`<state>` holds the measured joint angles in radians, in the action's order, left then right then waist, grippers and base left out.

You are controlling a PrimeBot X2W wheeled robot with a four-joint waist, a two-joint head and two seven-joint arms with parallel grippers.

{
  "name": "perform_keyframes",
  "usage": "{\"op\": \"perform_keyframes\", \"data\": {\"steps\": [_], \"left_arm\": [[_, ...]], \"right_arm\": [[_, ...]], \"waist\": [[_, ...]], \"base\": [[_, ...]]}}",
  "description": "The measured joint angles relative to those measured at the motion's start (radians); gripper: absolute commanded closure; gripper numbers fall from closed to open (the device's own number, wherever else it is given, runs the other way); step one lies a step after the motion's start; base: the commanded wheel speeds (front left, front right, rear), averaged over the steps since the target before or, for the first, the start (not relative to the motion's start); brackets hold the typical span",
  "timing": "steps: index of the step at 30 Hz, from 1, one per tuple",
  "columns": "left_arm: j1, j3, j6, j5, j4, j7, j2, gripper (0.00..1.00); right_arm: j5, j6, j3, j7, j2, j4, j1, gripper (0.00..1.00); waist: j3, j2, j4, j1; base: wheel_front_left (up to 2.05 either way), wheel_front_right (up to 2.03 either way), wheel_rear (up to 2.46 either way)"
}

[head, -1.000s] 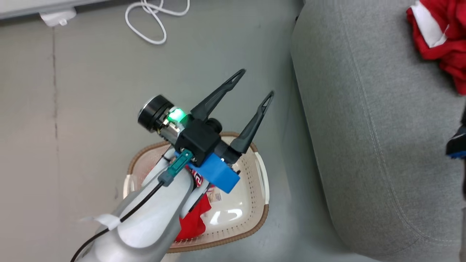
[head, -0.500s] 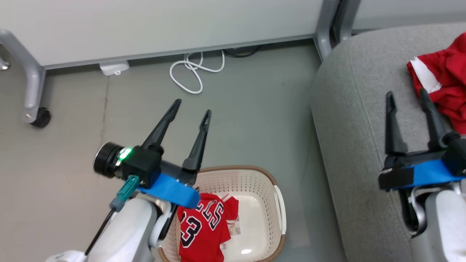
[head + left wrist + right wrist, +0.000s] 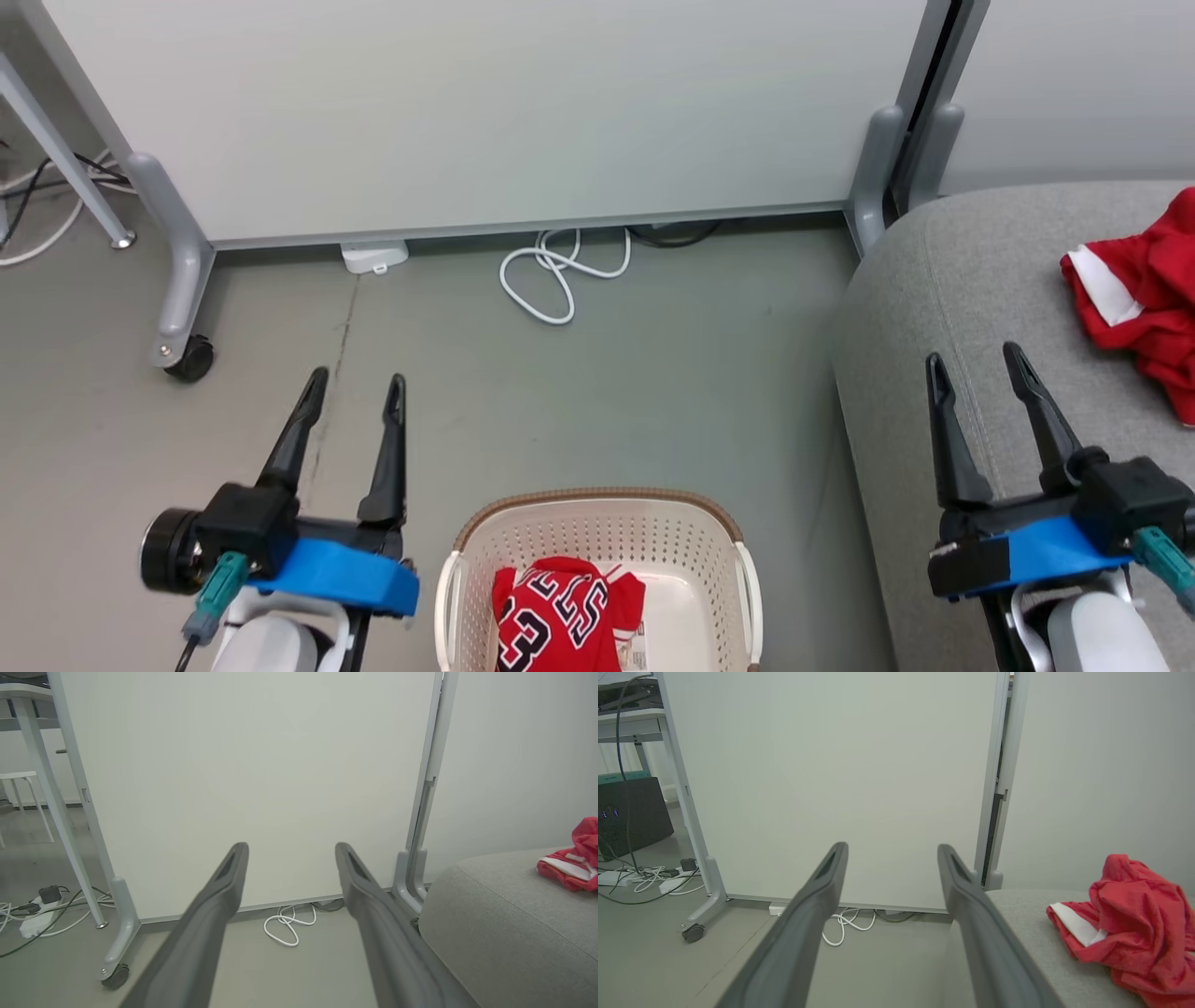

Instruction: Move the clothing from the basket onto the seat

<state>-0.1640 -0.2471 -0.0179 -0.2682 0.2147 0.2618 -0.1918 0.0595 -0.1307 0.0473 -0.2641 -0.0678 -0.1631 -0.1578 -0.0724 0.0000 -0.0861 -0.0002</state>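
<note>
The cream basket (image 3: 597, 532) with a brown rim stands on the floor at the bottom centre of the head view. A red jersey (image 3: 560, 611) with black-and-white numerals lies inside it. A plainer red garment (image 3: 1139, 303) with white trim lies crumpled on the grey seat (image 3: 943, 299) at the right; the same garment (image 3: 1129, 924) and seat (image 3: 1017, 905) appear in the right wrist view, and the garment (image 3: 572, 865) in the left wrist view. My left gripper (image 3: 355, 387) hangs open and empty left of the basket. My right gripper (image 3: 976, 359) is open and empty over the seat's left part.
A white partition panel (image 3: 485, 103) on grey wheeled legs (image 3: 182, 271) stands behind. A coiled white cable (image 3: 555, 275) and a white adapter (image 3: 373, 255) lie on the floor at its foot. More cables (image 3: 37, 907) lie at the far left.
The head camera has tilted up, bringing the partition into view. My left gripper has drawn back off the basket to its left. My right gripper now shows over the seat.
</note>
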Motion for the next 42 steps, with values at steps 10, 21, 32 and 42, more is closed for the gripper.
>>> {"op": "perform_keyframes", "data": {"steps": [10, 21, 32, 42], "left_arm": [[0.123, 0.103, -0.011, 0.034, -0.025, 0.000, 0.024, 0.00], [0.163, 0.155, -0.035, 0.071, -0.041, 0.000, 0.052, 0.00], [0.163, 0.182, -0.053, 0.096, -0.048, 0.000, 0.074, 0.00], [0.161, 0.190, -0.073, 0.121, -0.040, 0.000, 0.081, 0.00]], "right_arm": [[0.005, 0.000, 0.022, 0.000, 0.015, 0.026, 0.105, 0.00], [0.047, 0.000, 0.023, 0.000, 0.016, 0.035, 0.158, 0.00], [0.047, 0.000, 0.025, 0.000, 0.016, 0.036, 0.162, 0.00], [0.048, 0.000, 0.024, 0.000, 0.017, 0.035, 0.162, 0.00]], "waist": [[0.066, 0.0000, -0.004, 0.0000], [0.084, 0.0000, -0.009, 0.0001], [0.079, 0.0000, -0.009, 0.0003], [0.071, 0.0000, -0.009, 0.0002]], "base": [[0.00, 0.00, 0.00], [0.00, 0.00, 0.00], [0.00, 0.00, 0.00], [0.00, 0.00, 0.00]]}}
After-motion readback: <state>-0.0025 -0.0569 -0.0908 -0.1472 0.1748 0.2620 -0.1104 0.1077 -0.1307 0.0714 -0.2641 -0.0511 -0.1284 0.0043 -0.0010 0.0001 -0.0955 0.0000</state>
